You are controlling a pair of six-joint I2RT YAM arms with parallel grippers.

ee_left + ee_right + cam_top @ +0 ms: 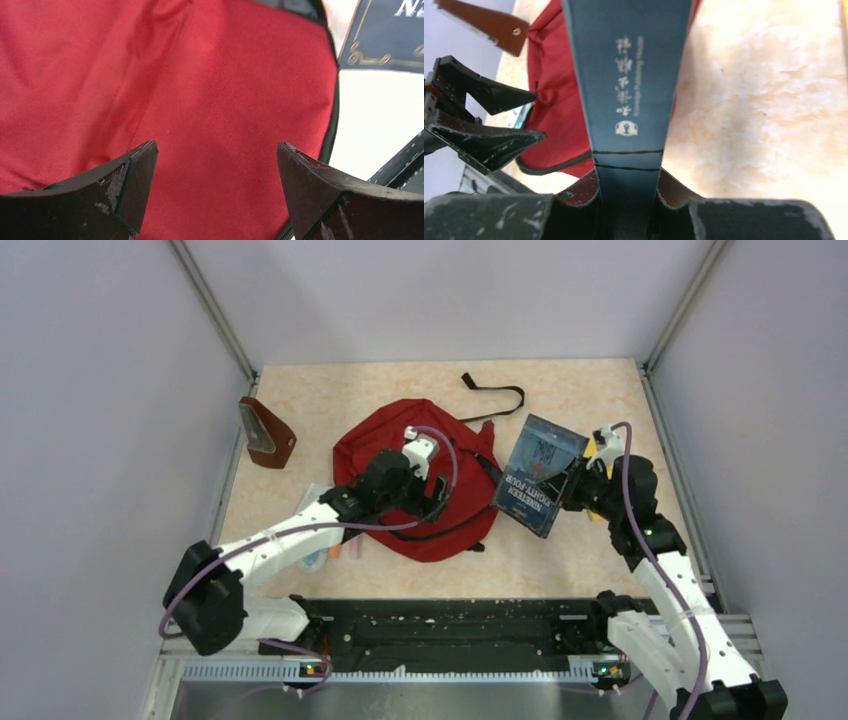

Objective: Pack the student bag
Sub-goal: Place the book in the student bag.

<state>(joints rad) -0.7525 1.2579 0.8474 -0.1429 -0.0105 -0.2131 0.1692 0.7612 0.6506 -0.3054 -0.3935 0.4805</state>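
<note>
Book not yet inside student bag
Right gripper clamps the book by its spine just right of the student bag lying mid-table; left gripper hangs wide open over red fabric; inserting remains

Dark blue book right of centre, skewed, cover up, white title "NINETEEN EIGHTY-FOUR". Right wrist view looks along its spine, which carries pale characters and a small logo. Left wrist view catches only a cover corner with gold ornament. Can't tell if the book touches the tabletop - beige, marbled. Brown wedge pouch sits far left, near the left wall. Small orange and pale-blue items near left - mostly hidden, unidentifiable. Black rail runs along the near edge.
</note>
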